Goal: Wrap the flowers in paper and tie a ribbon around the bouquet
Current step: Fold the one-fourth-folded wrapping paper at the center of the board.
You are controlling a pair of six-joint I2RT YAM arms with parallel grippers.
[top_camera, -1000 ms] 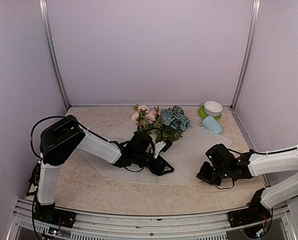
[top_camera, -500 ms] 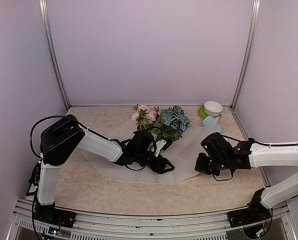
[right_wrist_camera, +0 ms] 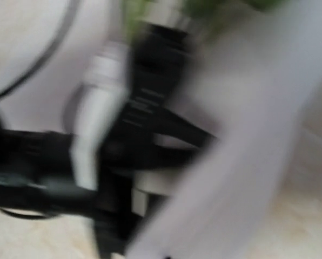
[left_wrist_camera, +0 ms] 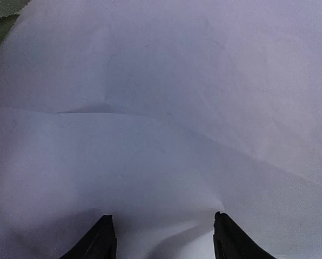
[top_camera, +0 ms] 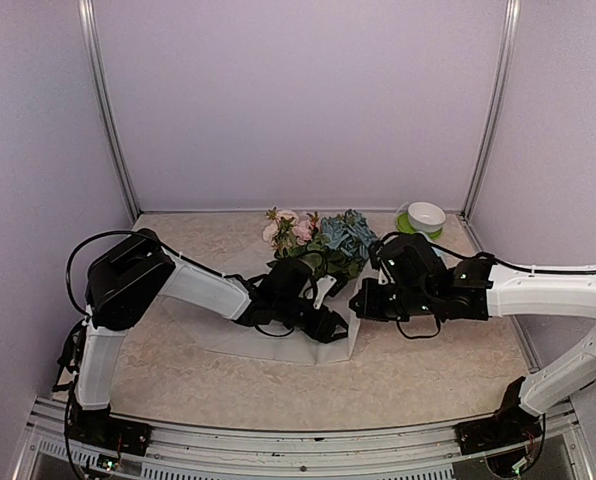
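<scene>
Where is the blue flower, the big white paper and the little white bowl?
blue flower (top_camera: 350, 236), top view, middle of its petals.
white paper (left_wrist_camera: 161, 108), left wrist view, middle of the sheet.
white bowl (top_camera: 426, 215), top view, its inside.

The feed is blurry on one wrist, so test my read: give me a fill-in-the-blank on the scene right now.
The left gripper, low over the paper, has its jaws ____.
The right gripper is shut on an edge of the ____.
In the top view, the pink roses lie ____ of the blue hydrangea.
The white bowl sits on a ____ saucer.
Missing words: open, paper, left, green.
</scene>
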